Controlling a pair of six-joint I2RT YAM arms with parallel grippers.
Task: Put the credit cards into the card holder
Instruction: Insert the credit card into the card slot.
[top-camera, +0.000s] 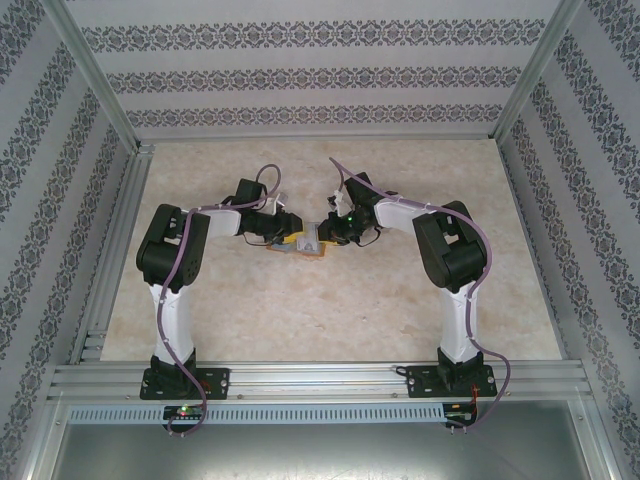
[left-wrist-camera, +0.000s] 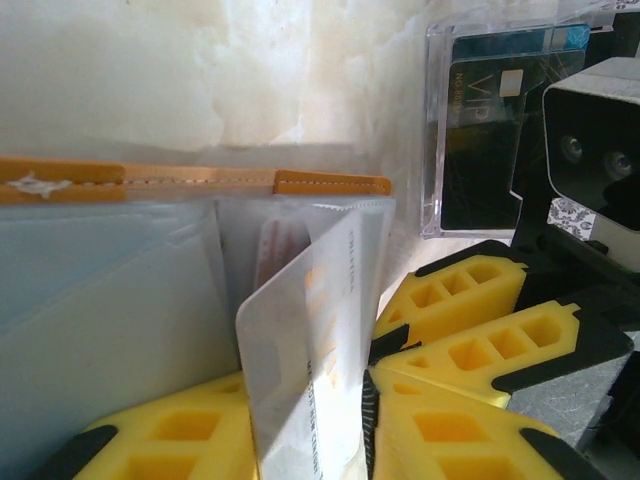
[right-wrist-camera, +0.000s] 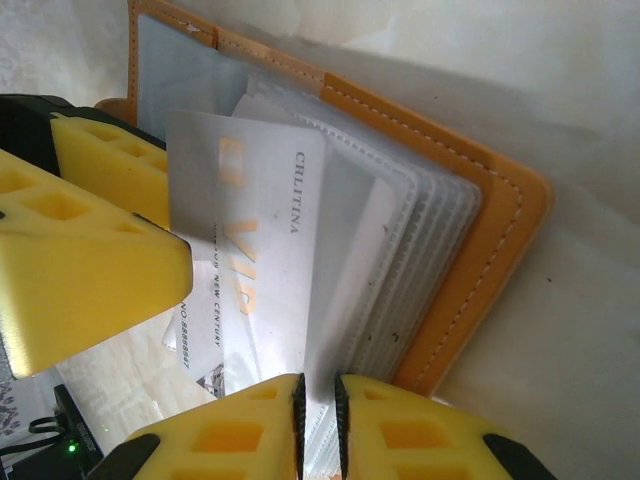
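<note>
Left arm (top-camera: 175, 260): elbow raised, forearm reaches in to mid-table (top-camera: 300, 330), wrist tipped down. Left gripper (left-wrist-camera: 308, 420): jaws parted, released. A credit card (right-wrist-camera: 250, 250) stands loose between its yellow fingers, leaning; can't tell if a pad touches it.

Card: pale grey. In the right wrist view its long axis runs top to bottom, its upper end lying over the clear sleeves (right-wrist-camera: 420, 230). Print runs along the long axis: "CHLITINA", big gold "VIP", "NEW CENTURY". Small digits unreadable.

Card holder (right-wrist-camera: 500, 230): orange-tan, open flat at table centre between both grippers, sleeves fanned.

Right gripper (right-wrist-camera: 318, 420): clenched on the sleeves' edge, fingers nearly touching. Right arm (top-camera: 450, 255): mirrors the left, elbow raised, wrist down.

Clear box (left-wrist-camera: 440, 130) beyond the holder holds a dark card marked "VIP".
</note>
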